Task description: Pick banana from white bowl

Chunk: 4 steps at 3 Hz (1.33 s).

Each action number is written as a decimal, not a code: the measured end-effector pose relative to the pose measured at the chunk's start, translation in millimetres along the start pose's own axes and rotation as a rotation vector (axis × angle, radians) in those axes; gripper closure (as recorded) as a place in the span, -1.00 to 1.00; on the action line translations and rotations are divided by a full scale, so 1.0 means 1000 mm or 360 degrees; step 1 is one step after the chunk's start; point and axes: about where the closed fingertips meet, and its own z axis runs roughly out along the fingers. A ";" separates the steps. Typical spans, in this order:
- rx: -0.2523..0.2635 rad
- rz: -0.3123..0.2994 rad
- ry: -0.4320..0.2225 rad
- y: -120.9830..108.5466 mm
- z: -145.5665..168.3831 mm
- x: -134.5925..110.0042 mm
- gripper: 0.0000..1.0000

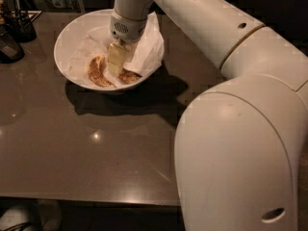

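Observation:
The white bowl point(67, 40) stands at the back left of the dark table and is lined with crumpled white paper point(144, 47). Two bananas lie in its bottom. The banana point(98, 72), longer, curved and brown-spotted, lies left of my gripper. A shorter brown-blotched banana point(128, 76) lies to the right. My gripper point(117, 65) points straight down into the bowl, its tip low between the two bananas and close to both. Whether it touches either one is hidden by the gripper body.
A dark container point(9, 44) and a holder with utensils point(21, 23) stand at the table's far left. My large white arm point(240, 143) fills the right side of the view and covers that part of the table point(96, 148).

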 end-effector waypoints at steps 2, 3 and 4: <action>-0.0007 0.0018 0.0057 -0.005 0.012 -0.004 -0.10; -0.0025 0.0031 0.0079 -0.009 0.023 -0.004 -0.10; -0.0049 0.0049 0.0090 -0.013 0.034 -0.002 -0.10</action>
